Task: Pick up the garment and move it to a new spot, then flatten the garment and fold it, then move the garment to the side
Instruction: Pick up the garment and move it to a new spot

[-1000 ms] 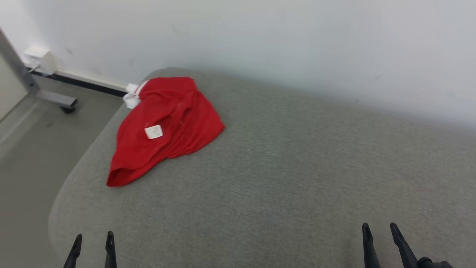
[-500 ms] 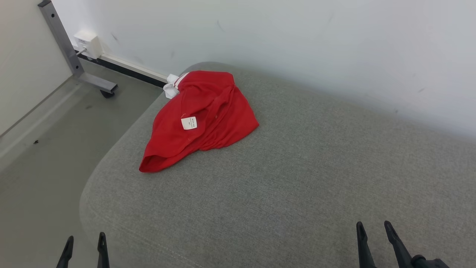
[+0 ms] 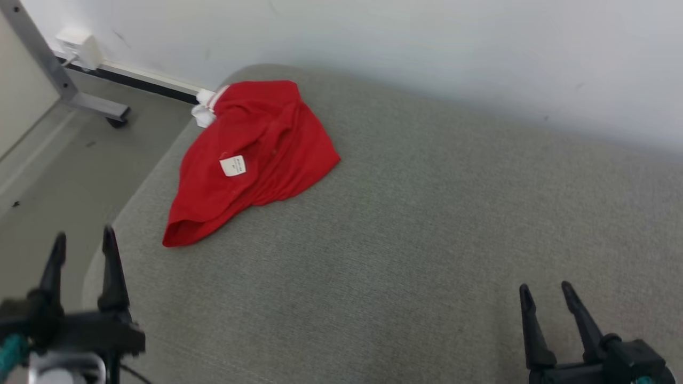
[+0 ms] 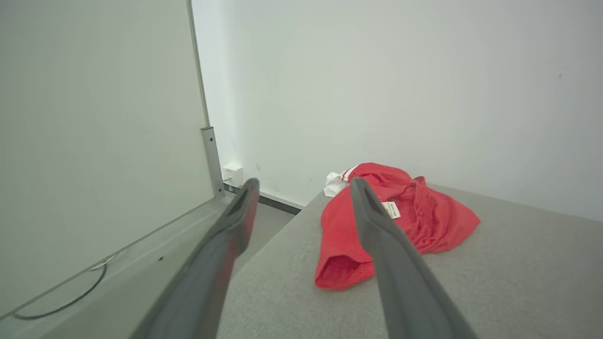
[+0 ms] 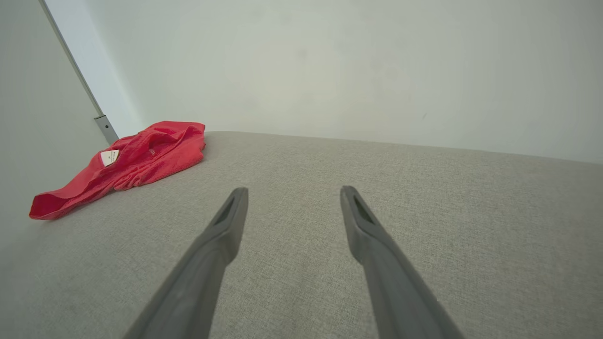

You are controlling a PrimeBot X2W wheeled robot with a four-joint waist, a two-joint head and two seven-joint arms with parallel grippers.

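Head view shows a crumpled red garment (image 3: 251, 160) lying at the far left corner of the grey cushion (image 3: 416, 240), white tag (image 3: 233, 166) up; left gripper (image 3: 82, 246) and right gripper (image 3: 547, 300) both spread apart, empty, well short of it.

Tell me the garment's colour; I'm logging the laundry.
The garment is red, clearest in the head view.
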